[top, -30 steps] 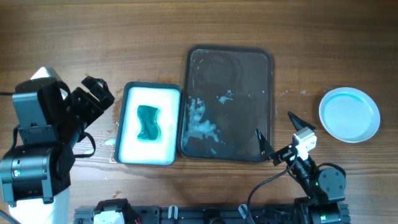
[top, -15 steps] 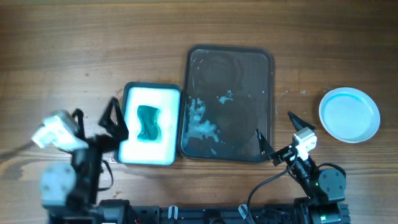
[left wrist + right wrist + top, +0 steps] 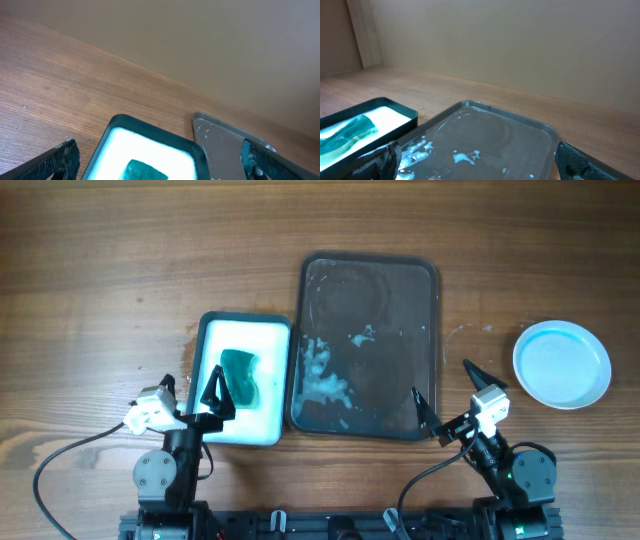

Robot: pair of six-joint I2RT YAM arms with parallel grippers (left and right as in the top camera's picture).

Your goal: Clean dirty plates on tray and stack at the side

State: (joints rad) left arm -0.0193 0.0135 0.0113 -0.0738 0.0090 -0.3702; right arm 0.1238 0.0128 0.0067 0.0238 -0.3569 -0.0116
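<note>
The dark brown tray [image 3: 400, 300] lies mid-table with pale blue smears on its left and middle and no plate on it. It also shows in the right wrist view [image 3: 520, 135] and the left wrist view [image 3: 220, 147]. A pale blue-white plate [image 3: 562, 364] sits on the table at the right; I cannot tell whether others lie under it. My left gripper [image 3: 190, 390] is open and empty at the front left corner of the white basin. My right gripper [image 3: 445, 388] is open and empty at the tray's front right corner. Both also show in their wrist views [image 3: 162, 162] [image 3: 480, 162].
A white rectangular basin [image 3: 268, 425] with a dark rim holds a green sponge [image 3: 238, 374] left of the tray. The basin [image 3: 117, 125] and sponge [image 3: 145, 171] show in the left wrist view, and again in the right wrist view [image 3: 395, 116] [image 3: 347, 131]. Wet spots mark the wood by the basin.
My left arm has come down from its raised pose at the far left to the table's front edge, its open gripper now by the basin. The right arm has not moved.
</note>
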